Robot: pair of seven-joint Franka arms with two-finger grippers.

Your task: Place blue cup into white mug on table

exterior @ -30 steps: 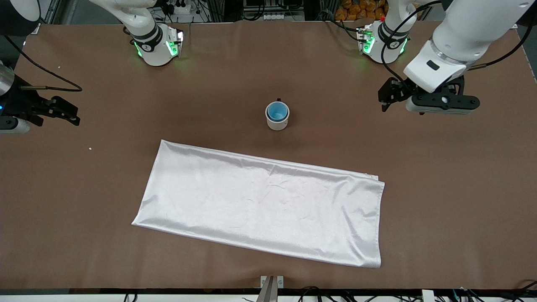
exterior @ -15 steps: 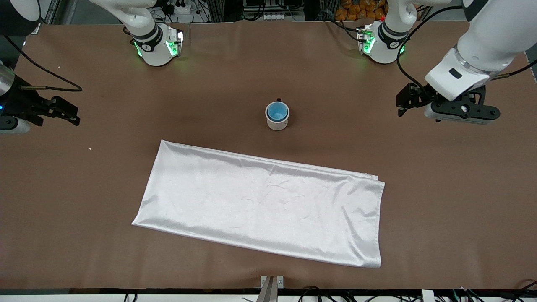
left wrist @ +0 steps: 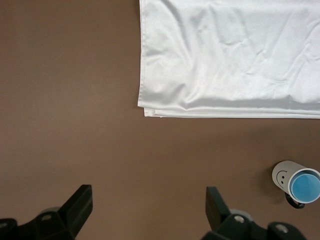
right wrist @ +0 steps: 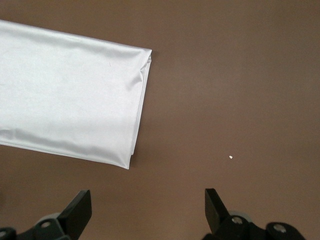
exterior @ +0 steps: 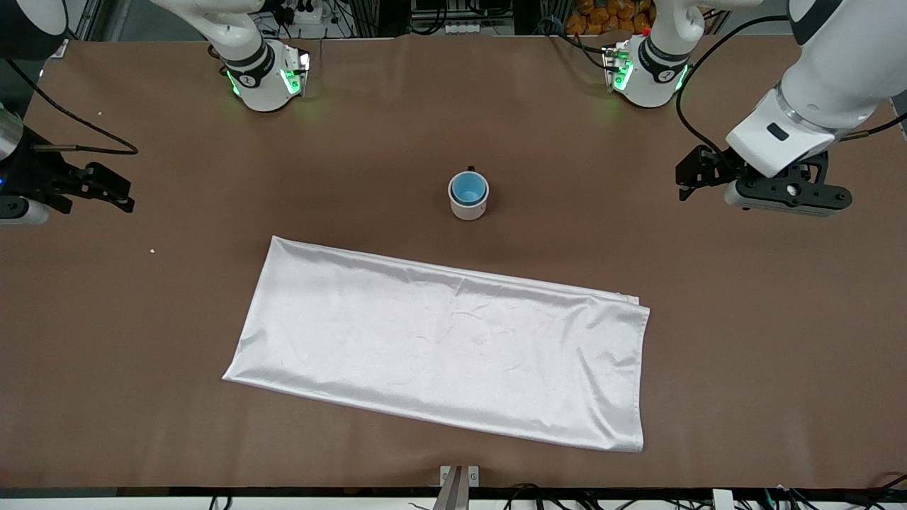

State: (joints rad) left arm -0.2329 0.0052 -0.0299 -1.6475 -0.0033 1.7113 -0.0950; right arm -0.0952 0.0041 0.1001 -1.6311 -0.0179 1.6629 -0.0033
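The blue cup (exterior: 468,188) sits inside the white mug (exterior: 468,205), which stands upright on the bench (exterior: 744,340) about midway between the two arms' ends, farther from the front camera than the white cloth (exterior: 439,350) and clear of its edge. In the left wrist view the cup's rim shows level within the mug, so the placing looks done.

The left tool (exterior: 691,173) hangs over bare bench toward the left arm's end, well apart from the mug, its fingers (left wrist: 80,202) spread wide and holding nothing. The right tool (exterior: 106,188) waits over the bench at the right arm's end, likewise spread and empty.

Little seems left to go wrong. The main risk, as a judgement, is an arm swinging low across the middle and clipping the mug, which would tip it and spill the cup out. A tool dragged across the cloth could also pull it into the mug.
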